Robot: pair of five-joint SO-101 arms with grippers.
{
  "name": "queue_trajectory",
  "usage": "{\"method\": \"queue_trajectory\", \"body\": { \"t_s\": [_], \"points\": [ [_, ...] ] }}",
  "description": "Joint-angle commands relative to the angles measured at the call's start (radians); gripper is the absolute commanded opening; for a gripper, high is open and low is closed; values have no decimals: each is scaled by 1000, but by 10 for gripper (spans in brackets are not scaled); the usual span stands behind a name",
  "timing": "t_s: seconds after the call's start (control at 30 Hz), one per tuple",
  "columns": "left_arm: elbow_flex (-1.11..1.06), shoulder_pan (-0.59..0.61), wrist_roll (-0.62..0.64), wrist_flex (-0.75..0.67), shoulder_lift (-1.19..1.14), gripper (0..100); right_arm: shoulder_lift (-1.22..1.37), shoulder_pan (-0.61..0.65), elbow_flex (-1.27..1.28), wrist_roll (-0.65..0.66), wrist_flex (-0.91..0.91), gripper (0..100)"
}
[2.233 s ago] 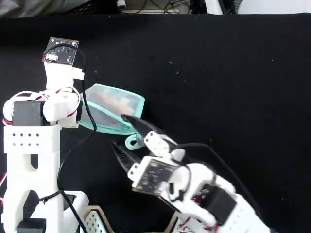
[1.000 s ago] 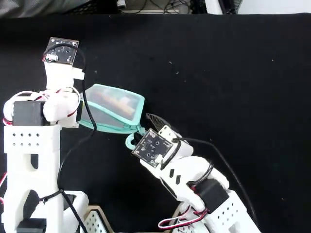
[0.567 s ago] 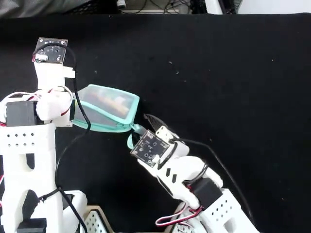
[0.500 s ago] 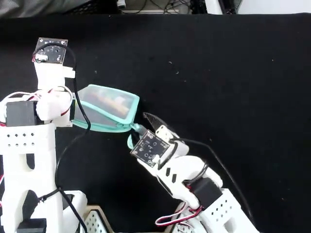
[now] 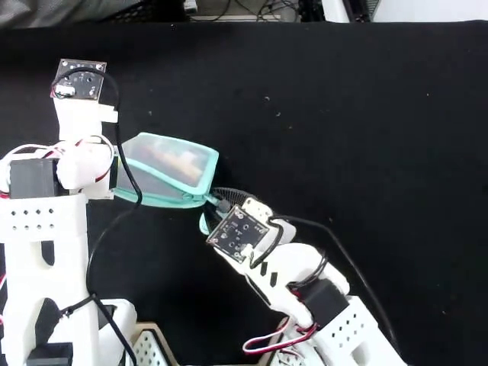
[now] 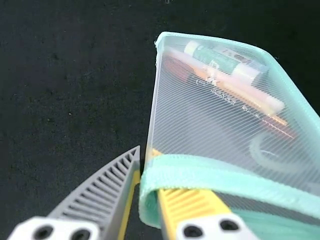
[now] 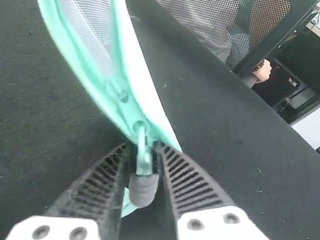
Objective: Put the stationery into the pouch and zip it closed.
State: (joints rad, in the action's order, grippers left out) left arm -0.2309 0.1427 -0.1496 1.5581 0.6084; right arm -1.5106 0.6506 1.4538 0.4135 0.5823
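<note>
Jaws on the right arm [image 5: 293,267] are clenched on the small mint-green zipper pull [image 7: 142,152] of the translucent, mint-edged plastic pouch [image 7: 95,35], one on each side of the tab. Jaws on the left arm [image 5: 76,164] grasp the pouch's [image 6: 220,125] opposite end, with its mint seam pinched between them. The pouch [image 5: 164,171] stretches between the two arms over the black cloth table [image 5: 343,114]; whether it rests on the cloth cannot be told.

From above, most of the pull shows just beyond the right wrist, but how far the zip has run cannot be made out. Stationery [image 6: 230,70] shows through the ribbed wall: a green-and-white stick and an orange pencil [image 6: 260,112], blurred by the plastic.

Half a second ago the right jaws stood apart, one pointing away from the pouch's corner; now they are drawn together at it. The pouch and left arm have not shifted since then.

Faint print on the pouch wall is too small to read.
</note>
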Motion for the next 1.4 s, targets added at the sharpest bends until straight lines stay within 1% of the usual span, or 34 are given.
{"method": "queue_trajectory", "body": {
  "t_s": [0.0,0.13,0.27,0.4,0.57,0.77,0.87,1.0,1.07,1.2,1.27,1.37],
  "points": [
    [16,16,-6,-8,6,30,1,-9,-8,0,-14,11],
    [16,16,-6,-8,6,30,-8,-14,-31,0,0,12],
    [16,16,-6,-9,5,30,-8,-57,-171,0,129,12],
    [16,15,-6,-12,5,30,-7,-58,-291,2,219,12],
    [16,15,-5,-9,8,30,1,-58,-286,2,190,12],
    [16,15,-5,-8,12,30,1,-58,-229,-8,86,12],
    [16,15,-5,-9,9,30,-7,-58,-248,-8,95,12],
    [25,13,2,-14,14,30,1,-46,-346,-8,157,12],
    [71,13,32,-6,14,30,2,-41,-377,-8,143,12],
    [150,13,140,-6,14,32,54,-40,-407,-8,77,12],
    [177,13,172,-6,14,70,124,-40,-447,-3,69,12],
    [199,15,203,-12,14,178,243,-35,-547,-2,61,12]
  ]
}}
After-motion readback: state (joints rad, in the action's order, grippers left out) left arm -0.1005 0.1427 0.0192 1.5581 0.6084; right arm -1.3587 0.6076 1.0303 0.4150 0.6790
